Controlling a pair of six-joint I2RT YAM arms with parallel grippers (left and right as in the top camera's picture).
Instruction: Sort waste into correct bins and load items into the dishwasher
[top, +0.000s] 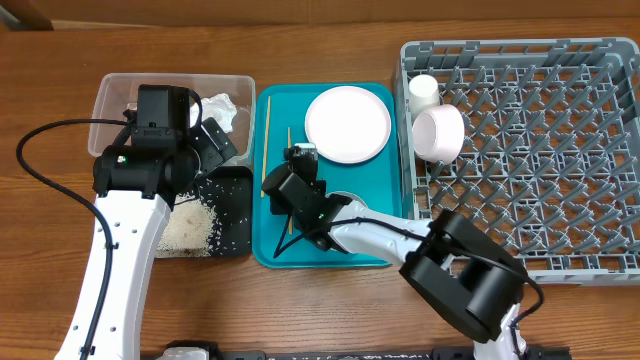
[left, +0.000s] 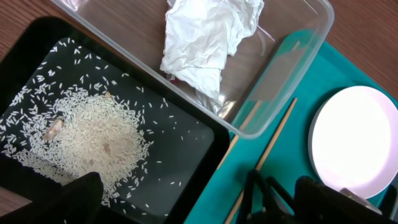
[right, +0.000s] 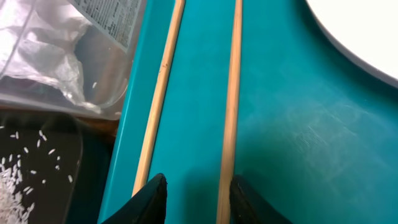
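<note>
Chopsticks (right: 232, 93) lie parallel along the teal tray's (right: 292, 143) left edge; right gripper (right: 199, 199) part-open astride one, left gripper (top: 218, 148) spread wide above black tray (top: 232, 215)

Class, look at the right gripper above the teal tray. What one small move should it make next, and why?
Probably lower the right gripper and close it on the chopstick that runs beside its right finger. The jaws stand part open and hold nothing. Both chopsticks lie flat on the teal tray, not yet in the dish rack.
</note>
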